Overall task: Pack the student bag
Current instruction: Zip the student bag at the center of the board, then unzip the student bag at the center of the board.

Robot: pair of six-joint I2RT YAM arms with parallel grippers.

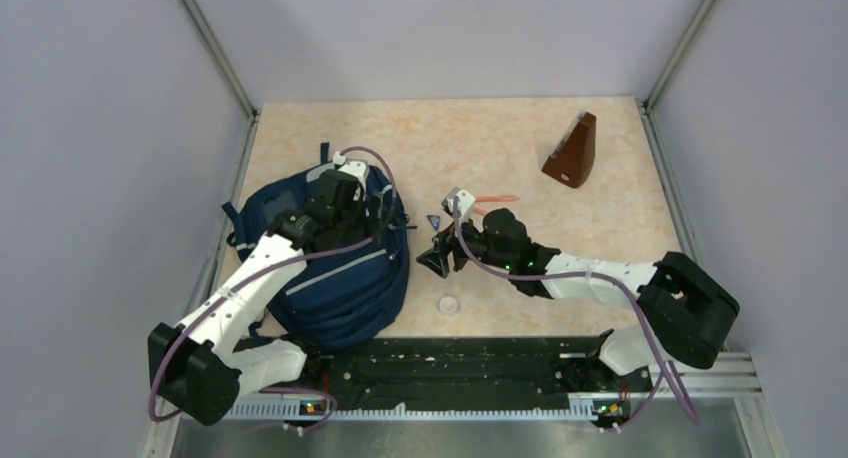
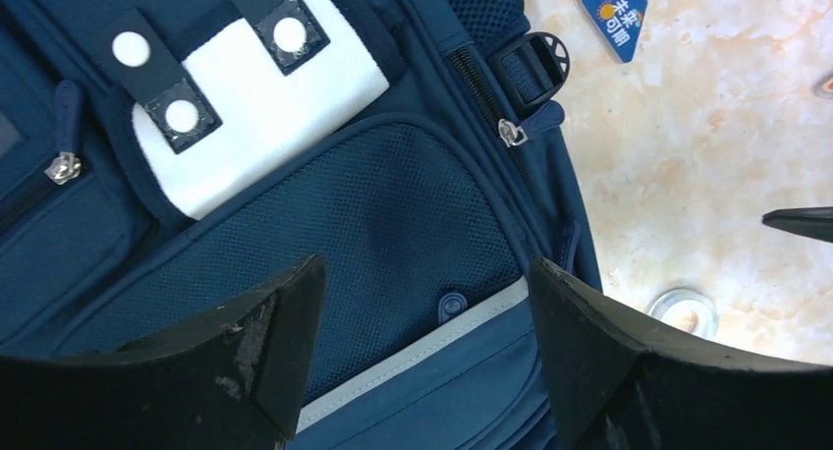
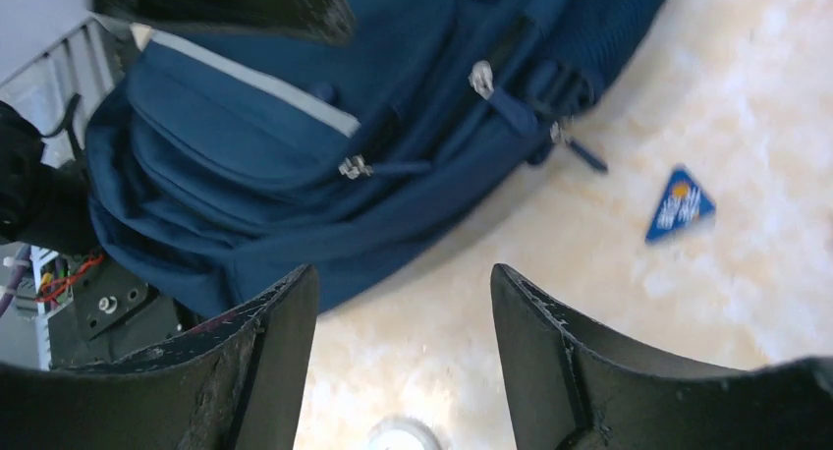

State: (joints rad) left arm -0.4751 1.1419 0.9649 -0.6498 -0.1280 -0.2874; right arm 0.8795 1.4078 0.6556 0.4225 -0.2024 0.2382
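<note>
The student bag (image 1: 335,273), a large navy backpack with grey trim, lies on the table's left side. In the left wrist view its mesh pocket (image 2: 393,204) and white patch (image 2: 265,106) fill the frame. My left gripper (image 2: 424,268) hovers open over the bag's upper part (image 1: 345,193), with nothing between its fingers. My right gripper (image 3: 403,273) stands open just right of the bag (image 3: 295,106), above bare table (image 1: 438,258), and holds nothing. The bag's zippers (image 3: 356,167) look shut.
A small blue triangular badge (image 1: 433,220) (image 3: 680,204) (image 2: 613,20) lies beside the bag. A small round white roll of tape sits near the front. An orange pen (image 1: 495,198) lies mid-table, and a brown wedge-shaped object (image 1: 572,153) stands at the back right.
</note>
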